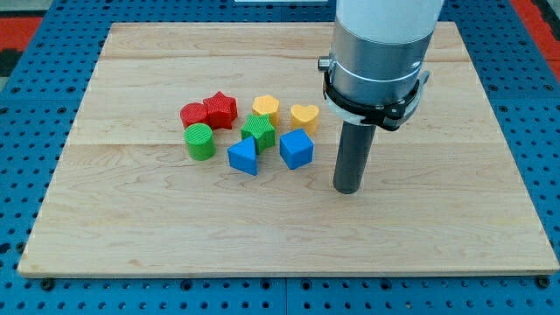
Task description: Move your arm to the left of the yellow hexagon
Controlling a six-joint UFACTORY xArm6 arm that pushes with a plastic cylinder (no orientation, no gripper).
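The yellow hexagon (266,107) sits on the wooden board (131,227) near the middle, at the top of a cluster of blocks. A yellow heart (304,115) lies just to its right, a green star (258,131) just below it, and a red star (220,109) to its left. My tip (348,188) rests on the board to the lower right of the cluster, right of the blue cube (297,149) and apart from it. The tip touches no block.
A red cylinder (193,114) and a green cylinder (200,141) sit at the cluster's left. A blue triangular block (244,157) lies at its bottom. The arm's grey body (378,52) rises above the tip. Blue pegboard (26,175) surrounds the board.
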